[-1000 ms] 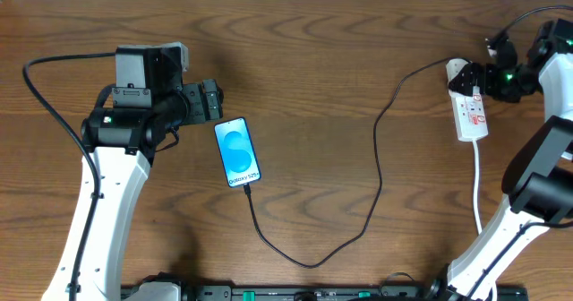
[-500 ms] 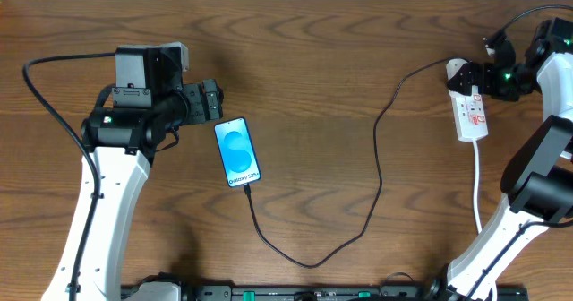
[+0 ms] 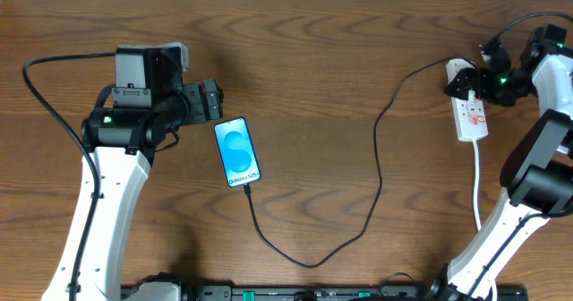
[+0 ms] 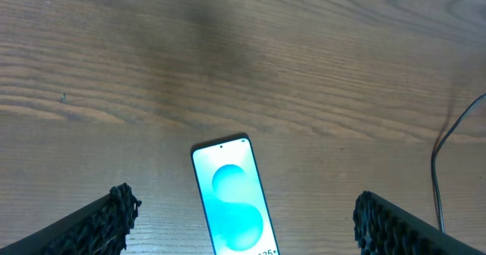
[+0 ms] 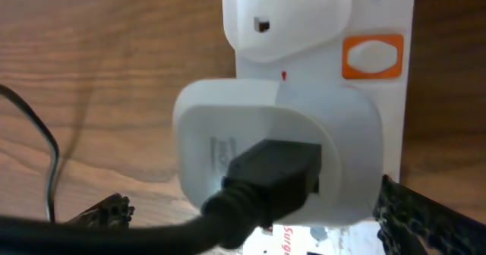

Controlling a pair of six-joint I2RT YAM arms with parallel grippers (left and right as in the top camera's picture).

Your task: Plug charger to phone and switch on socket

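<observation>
The left gripper (image 3: pixel 211 100) hangs open just beyond the far end of the phone (image 3: pixel 238 152), which lies left of centre with its screen lit blue. The charger (image 3: pixel 377 158) looks plugged into the phone's near end and loops right to the socket (image 3: pixel 472 117), far right. The right gripper (image 5: pixel 254 213) is open astride the plug block (image 5: pixel 281 133). The orange switch (image 5: pixel 372 55) probably remains to press.

The dark wood counter (image 3: pixel 340 50) carries the phone (image 3: pixel 237 152) left of middle, screen up and lit. The charger (image 3: pixel 376 176) meets its near end and loops widely to the socket (image 3: pixel 471 113) at far right, whose white cord (image 3: pixel 477 180) trails toward the near edge.
</observation>
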